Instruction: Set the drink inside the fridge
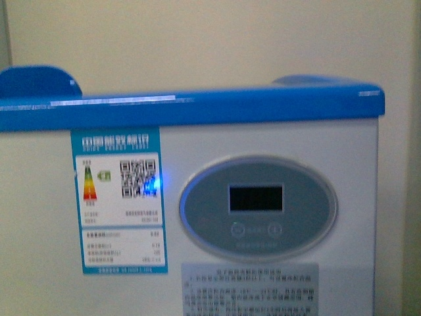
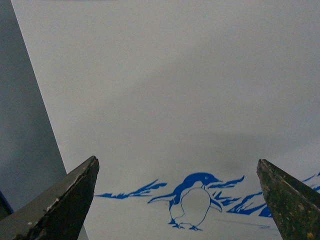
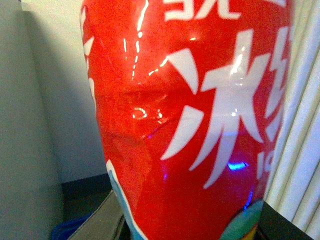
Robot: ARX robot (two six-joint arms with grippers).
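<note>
Holding the drink (image 3: 190, 125) is the work of the right gripper (image 3: 192, 227). The bottle stands between its two fingers, whose ends show only at the lower corners of the right wrist view. Nothing else carries it, so I judge the gripper closed on it. The red wrap with white characters fills almost the whole picture, because the bottle sits very close to the wrist camera. It looks upright or nearly so, which is sensible for a bottle with liquid. The cap is outside the picture.

The left gripper (image 2: 176, 161) is wide open and holds nothing. It faces a white wall of the fridge (image 1: 342, 197), with the blue penguin (image 2: 192, 202) between its fingers in the picture, and it does not touch the wall. I think it is free because the lid must be slid aside before the drink can go in, and the other gripper is occupied.

In the front view the fridge stands close before the robot. Its blue rim (image 1: 197, 108) runs across the top. Below it, the energy label (image 1: 120, 197) is toward the left edge of the front wall and the oval panel (image 1: 258, 207) toward the right edge. Neither arm shows here. The lid and the inside are hidden, so I cannot tell if the fridge is open. The drink is not yet inside. The next move calls for raising it above the rim.
</note>
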